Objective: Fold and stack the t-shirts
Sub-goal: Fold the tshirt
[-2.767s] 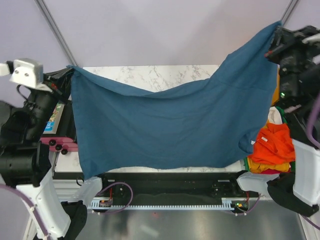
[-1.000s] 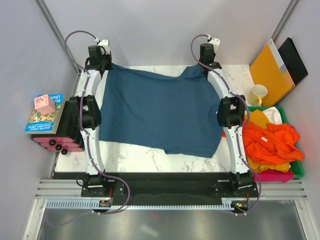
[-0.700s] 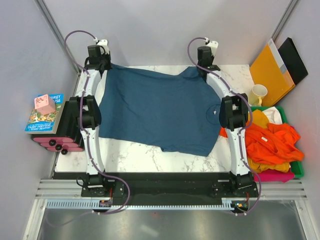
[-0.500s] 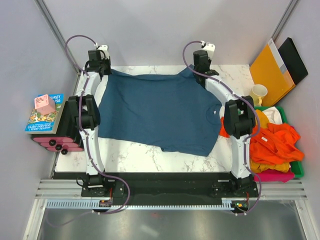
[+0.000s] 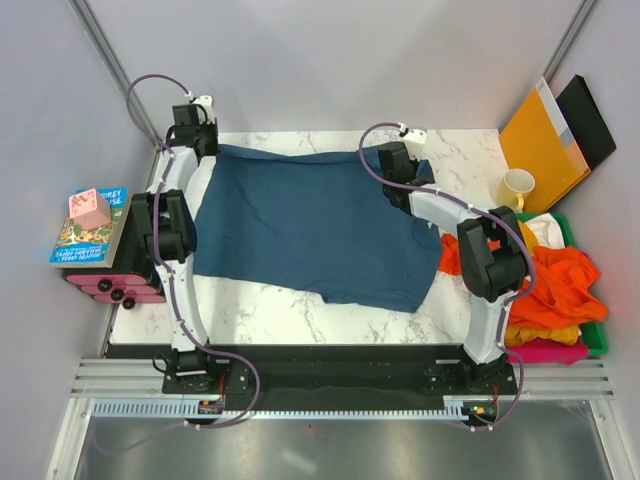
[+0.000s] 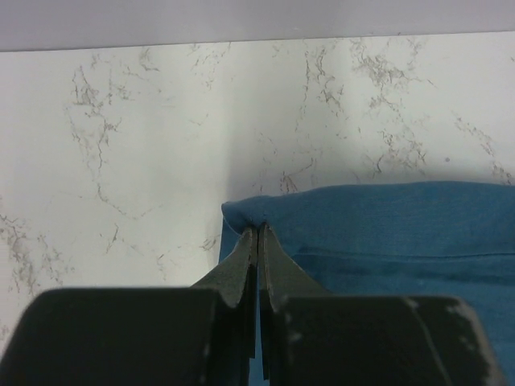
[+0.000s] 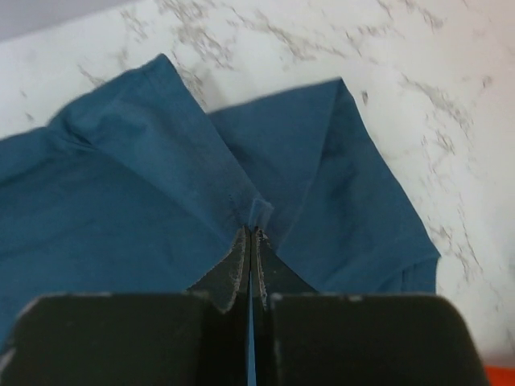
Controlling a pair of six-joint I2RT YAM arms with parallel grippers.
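item: dark teal t-shirt (image 5: 310,225), spread mostly flat on the table (image 5: 290,315), far edge rumpled. handling: soft, light, limp cloth that will likely sag and crease, so best taken at hem corners or shoulder seams. left claw (image 6: 257,231): clamped on the far left corner. right claw (image 7: 249,232): pinched shut on a raised fold by the sleeve. further tees (image 5: 550,285): heaped in the bin (image 5: 600,337) at right.

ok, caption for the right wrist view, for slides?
Right gripper shut on a pinched fold of the teal t-shirt on the marble table.
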